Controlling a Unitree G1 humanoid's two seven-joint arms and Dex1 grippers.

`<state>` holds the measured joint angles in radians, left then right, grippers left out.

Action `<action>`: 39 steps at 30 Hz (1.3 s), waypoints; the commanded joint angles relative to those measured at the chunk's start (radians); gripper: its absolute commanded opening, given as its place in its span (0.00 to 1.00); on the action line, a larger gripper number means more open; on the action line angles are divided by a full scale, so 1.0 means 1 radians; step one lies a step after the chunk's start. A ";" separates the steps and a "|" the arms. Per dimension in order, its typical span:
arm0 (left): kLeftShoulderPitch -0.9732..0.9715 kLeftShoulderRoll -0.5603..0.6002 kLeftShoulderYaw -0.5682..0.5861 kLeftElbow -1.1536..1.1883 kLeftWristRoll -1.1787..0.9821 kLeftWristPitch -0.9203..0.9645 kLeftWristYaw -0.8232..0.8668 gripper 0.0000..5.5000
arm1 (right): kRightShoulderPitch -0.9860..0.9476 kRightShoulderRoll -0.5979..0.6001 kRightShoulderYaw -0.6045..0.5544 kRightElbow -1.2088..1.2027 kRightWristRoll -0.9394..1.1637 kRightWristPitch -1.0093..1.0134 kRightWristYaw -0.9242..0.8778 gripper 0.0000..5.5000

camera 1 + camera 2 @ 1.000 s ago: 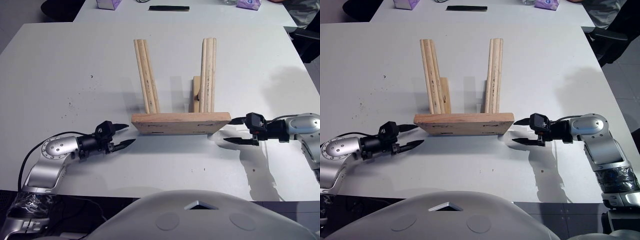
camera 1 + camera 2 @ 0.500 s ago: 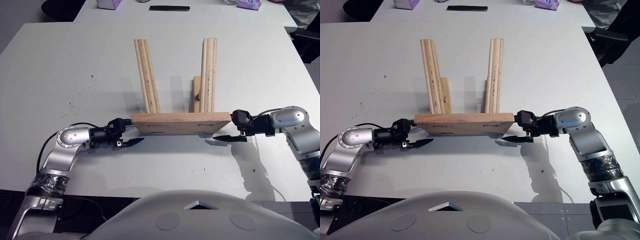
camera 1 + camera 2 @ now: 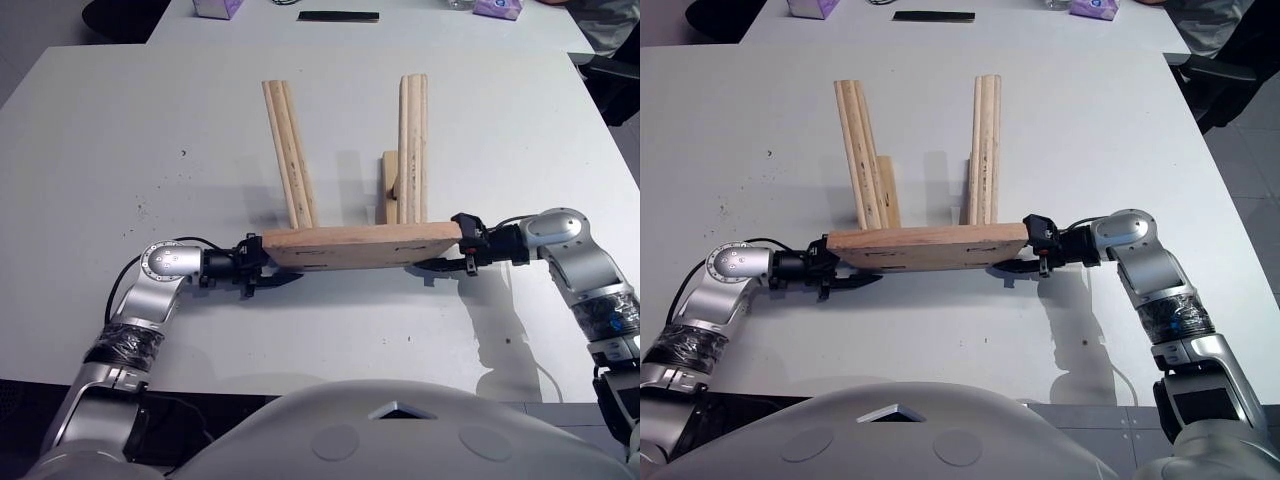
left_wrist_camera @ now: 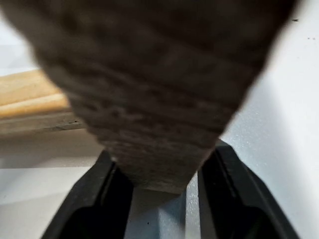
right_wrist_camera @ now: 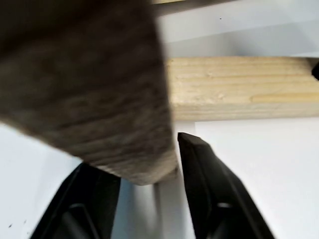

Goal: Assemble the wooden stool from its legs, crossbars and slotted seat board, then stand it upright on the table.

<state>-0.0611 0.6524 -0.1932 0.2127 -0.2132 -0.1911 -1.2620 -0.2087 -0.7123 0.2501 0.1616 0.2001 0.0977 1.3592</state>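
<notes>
Our arms now sit further inward than before: left tool (image 3: 272, 262) and right tool (image 3: 445, 246) clamp the seat board (image 3: 360, 245) at opposite ends, forearms low over the desk (image 3: 150, 130).

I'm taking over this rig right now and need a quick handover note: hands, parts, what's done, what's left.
Left hand: shut on the left end of the seat board.
Right hand: shut on its right end.
The stool lies on its side on the table, with the board on edge and the legs pointing away from the robot.
Done: assembly looks complete, legs seated in the board.
Left: tip it upright onto its legs, then release.
</notes>
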 commanded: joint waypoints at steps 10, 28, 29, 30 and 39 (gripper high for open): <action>0.014 0.083 0.135 -0.260 -0.272 0.451 0.006 0.25 | 0.013 -0.104 -0.078 -0.194 0.210 0.316 0.127 0.26; -0.137 -0.315 0.353 -0.790 -1.729 0.150 1.407 0.25 | -0.119 0.422 -0.399 -0.757 1.772 0.236 -1.233 0.27; -0.178 -0.335 0.366 -0.778 -1.727 0.125 1.454 0.25 | -0.127 0.459 -0.391 -0.774 1.772 0.205 -1.289 0.27; -0.211 -0.352 0.378 -0.765 -1.726 0.106 1.493 0.25 | -0.134 0.487 -0.385 -0.783 1.772 0.181 -1.337 0.27; -0.332 -0.495 0.426 -0.678 -1.620 0.007 1.843 0.25 | -0.218 0.603 -0.384 -0.768 1.770 0.004 -1.733 0.26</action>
<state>-0.0581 0.4165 -0.0295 -0.2649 -1.6562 0.3095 -0.3208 -0.2122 -0.3321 -0.0796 -0.1102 1.6489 0.4223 0.2802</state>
